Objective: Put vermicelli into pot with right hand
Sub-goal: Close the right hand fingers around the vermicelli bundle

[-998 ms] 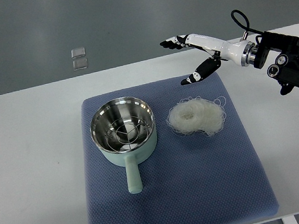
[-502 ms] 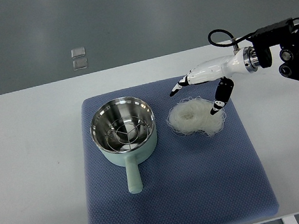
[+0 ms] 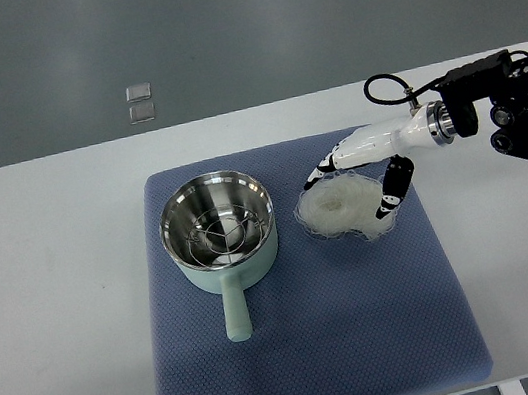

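White tabletop (image 3: 57, 293) on a grey floor; a blue textured mat (image 3: 317, 331) covers its middle. On the mat's left half sits a pale green pot (image 3: 220, 235) with a steel interior, a wire rack lying inside it, and its stubby handle pointing toward the near edge. Just right of the pot, apart from it, lies the vermicelli (image 3: 347, 209), a loose white nest flat on the mat. Right hand (image 3: 362, 176) enters from the right edge on a black arm with a looped cable; its white, black-tipped fingers (image 3: 319, 173) are spread over the nest, with the thumb (image 3: 390, 199) down at the nest's right rim. The fingertips look to be touching the strands, though contact is hard to confirm from this height; nothing is lifted. Two small clear squares (image 3: 139, 104) lie on the floor beyond the table. No readable labels or writing anywhere. Left arm unseen.
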You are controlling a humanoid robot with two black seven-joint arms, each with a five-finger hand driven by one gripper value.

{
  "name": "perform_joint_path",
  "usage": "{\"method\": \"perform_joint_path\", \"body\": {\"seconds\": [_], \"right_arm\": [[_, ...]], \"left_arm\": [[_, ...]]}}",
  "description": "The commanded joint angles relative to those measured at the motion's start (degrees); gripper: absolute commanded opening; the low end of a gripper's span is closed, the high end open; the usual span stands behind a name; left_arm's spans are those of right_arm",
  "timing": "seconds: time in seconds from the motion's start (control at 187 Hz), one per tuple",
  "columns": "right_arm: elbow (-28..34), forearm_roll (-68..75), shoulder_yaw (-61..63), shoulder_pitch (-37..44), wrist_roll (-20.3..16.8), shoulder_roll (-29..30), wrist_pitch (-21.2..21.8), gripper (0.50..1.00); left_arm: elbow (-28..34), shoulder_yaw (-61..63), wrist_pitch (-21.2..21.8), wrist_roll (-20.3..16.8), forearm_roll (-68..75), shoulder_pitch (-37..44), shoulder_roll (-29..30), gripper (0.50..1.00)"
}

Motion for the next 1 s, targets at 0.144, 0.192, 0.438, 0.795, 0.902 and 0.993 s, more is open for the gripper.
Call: {"method": "perform_joint_path", "body": {"seconds": [0.144, 0.192, 0.438, 0.795, 0.902, 0.993], "right_arm": [[-0.76, -0.27, -0.03, -2.51, -1.69, 0.41, -2.48, 0.924], [-0.93, -0.27, -0.03, -2.69, -2.05, 0.50, -2.84, 0.924], [-2.16, -0.27, -0.03, -3.66, -3.89, 1.91, -4.07, 0.921], [-2.07, -0.19, 0.06, -4.10, -3.89, 2.52, -3.80, 0.823], [-2.16, -0.27, 0.06, -4.18, -3.89, 2.52, -3.45, 0.782], [-2.16, -0.27, 0.06, -4.18, -3.89, 2.61, -3.19, 0.709]], "left_arm": [[-0.01, 0.00, 0.01, 0.00, 0.00, 0.01, 0.00, 1.000], [-0.01, 0.00, 0.01, 0.00, 0.00, 0.01, 0.00, 1.000], [-0.01, 0.00, -0.08, 0.00, 0.00, 0.01, 0.00, 1.000], [-0.01, 0.00, 0.01, 0.00, 0.00, 0.01, 0.00, 1.000], [0.08, 0.00, 0.01, 0.00, 0.00, 0.01, 0.00, 1.000], [-0.01, 0.00, 0.01, 0.00, 0.00, 0.01, 0.00, 1.000]]}}
